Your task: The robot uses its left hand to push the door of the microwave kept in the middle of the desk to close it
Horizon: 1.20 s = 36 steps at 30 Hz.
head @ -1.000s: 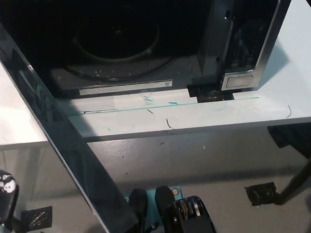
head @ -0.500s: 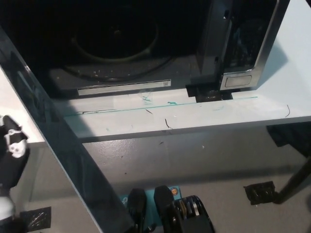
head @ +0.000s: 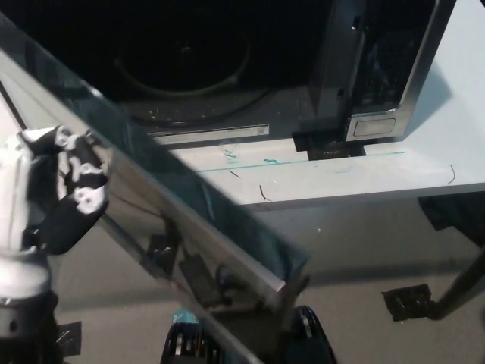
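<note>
At nine o'clock in the head view, pressing with the white left hand (head: pixel 64 186) on the outer side of the big dark shiny glass door (head: pixel 197 227) of the microwave. Holding nothing. Keeping the fingers (head: pixel 89 199) curled in toward the thumb in a loose fist, not wrapped round any edge. Makes sense for a push: no need to grab, only to lean flat on the glass.

Standing at twelve o'clock, on the white flat desk (head: pixel 394 171): the black box microwave (head: pixel 333 91), wide open in front. Showing a round turning plate (head: pixel 182 72) deep in the dark inside. Carrying a shiny silver button panel (head: pixel 390 68) at one o'clock.

Hinged on the left side, so running as a long slant from eleven o'clock down to six o'clock. Hanging out past the front edge of the desk, over the grey floor (head: pixel 364 250). Looks about half shut, with a wide gap left between the free end and the button panel.

Pushing far from the free edge, close to the hinge side, so probably needs a firm, steady shove toward two o'clock. Might slip on such smooth glass. Might also nudge the whole box back along the desk if pushed too hard.

The black right hand in view at six o'clock, partly hidden behind the door.
</note>
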### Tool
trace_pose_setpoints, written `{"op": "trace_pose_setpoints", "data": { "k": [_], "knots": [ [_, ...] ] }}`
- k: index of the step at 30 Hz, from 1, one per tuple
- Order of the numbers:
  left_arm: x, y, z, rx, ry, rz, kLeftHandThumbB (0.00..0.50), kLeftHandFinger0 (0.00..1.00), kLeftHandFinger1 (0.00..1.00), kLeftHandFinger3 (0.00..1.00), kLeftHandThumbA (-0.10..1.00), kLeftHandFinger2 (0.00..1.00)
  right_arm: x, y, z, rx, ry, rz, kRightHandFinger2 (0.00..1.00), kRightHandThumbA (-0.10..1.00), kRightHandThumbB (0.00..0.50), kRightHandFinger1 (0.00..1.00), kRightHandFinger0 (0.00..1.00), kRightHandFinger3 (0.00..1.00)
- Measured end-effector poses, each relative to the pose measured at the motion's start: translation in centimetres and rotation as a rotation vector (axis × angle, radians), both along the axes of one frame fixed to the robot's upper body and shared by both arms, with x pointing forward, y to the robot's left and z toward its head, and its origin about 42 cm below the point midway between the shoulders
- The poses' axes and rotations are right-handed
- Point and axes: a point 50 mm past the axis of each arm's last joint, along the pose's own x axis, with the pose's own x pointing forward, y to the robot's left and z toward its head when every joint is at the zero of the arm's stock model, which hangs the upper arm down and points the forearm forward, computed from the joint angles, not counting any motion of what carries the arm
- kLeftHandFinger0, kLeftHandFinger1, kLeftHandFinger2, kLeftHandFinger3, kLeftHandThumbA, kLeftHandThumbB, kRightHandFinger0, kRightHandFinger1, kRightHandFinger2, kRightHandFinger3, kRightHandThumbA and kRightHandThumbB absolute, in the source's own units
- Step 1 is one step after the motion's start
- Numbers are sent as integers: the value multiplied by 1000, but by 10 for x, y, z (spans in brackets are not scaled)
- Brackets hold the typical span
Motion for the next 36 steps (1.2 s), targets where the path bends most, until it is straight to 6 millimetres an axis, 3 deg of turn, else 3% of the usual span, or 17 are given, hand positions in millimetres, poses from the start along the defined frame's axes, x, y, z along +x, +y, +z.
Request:
{"op": "trace_pose_setpoints", "data": {
  "k": [4, 5, 9, 11, 15, 16, 18, 21, 22, 26, 29, 30, 32, 34, 36],
  "knots": [
    [25, -6, -1, 50, 31, -19, 100, 0, 0, 128, -100, 1, 0, 0, 0, 0, -2, 3, 612, -48, 170, 642, 708, 518],
    [34, -7, -2, 61, 42, -19, 98, 0, 0, 137, -100, 1, 0, 0, 0, 0, -3, 3, 577, -46, 153, 592, 647, 526],
    [75, -12, -7, 114, 77, -10, 114, 0, 0, 128, -100, 0, 1, 1, 2, -2, -7, 6, 596, -7, 132, 617, 676, 566],
    [94, -16, -3, 143, 77, -8, 104, 0, 0, 132, -100, 2, 1, 1, 2, -2, -7, 8, 540, -43, 155, 556, 607, 535],
    [130, -24, 7, 209, 76, 8, 118, 0, 0, 125, -100, 0, 2, 2, 3, 8, -7, 7, 542, -57, 137, 553, 605, 533],
    [135, -25, 8, 217, 77, 10, 117, 0, 0, 123, -100, 0, 2, 2, 3, 8, -7, 7, 497, -68, 139, 494, 533, 514],
    [155, -29, 12, 253, 92, 27, 117, 0, 0, 132, -100, 0, 2, 2, 4, 9, -8, 7, 469, -55, 150, 456, 485, 502],
    [175, -33, 17, 294, 112, 53, 118, 0, 0, 154, -100, 0, 2, 2, 3, 13, -8, 6, 497, -53, 130, 508, 552, 531],
    [181, -34, 19, 307, 109, 63, 114, 0, 0, 163, -100, 0, 1, 2, 3, 12, -6, 7, 521, -52, 151, 526, 569, 534],
    [193, -43, 15, 354, 98, 72, 123, 0, 0, 164, -100, 0, -3, 2, -1, 18, 1, 3, 503, -67, 164, 505, 551, 500],
    [196, -43, 11, 363, 95, 87, 102, 0, 0, 176, -100, 0, -2, 4, -1, 19, -3, 6, 584, -32, 167, 590, 649, 512],
    [197, -42, 10, 362, 94, 93, 108, 0, 0, 175, -100, 0, -2, 4, -1, 19, -3, 6, 710, -9, 165, 743, 812, 534],
    [195, -41, 10, 358, 85, 105, 112, 0, 0, 154, -100, 0, -2, 3, 0, 16, -2, 7, 706, -2, 165, 745, 826, 538],
    [191, -40, 11, 353, 66, 111, 105, 0, 0, 138, -100, 0, -3, 2, -1, 14, 1, 6, 658, -44, 168, 684, 751, 524],
    [187, -39, 12, 349, 45, 119, 98, 0, 0, 127, -100, 0, -3, 1, -1, 14, 1, 5, 736, -31, 165, 764, 845, 553]
  ]
}}
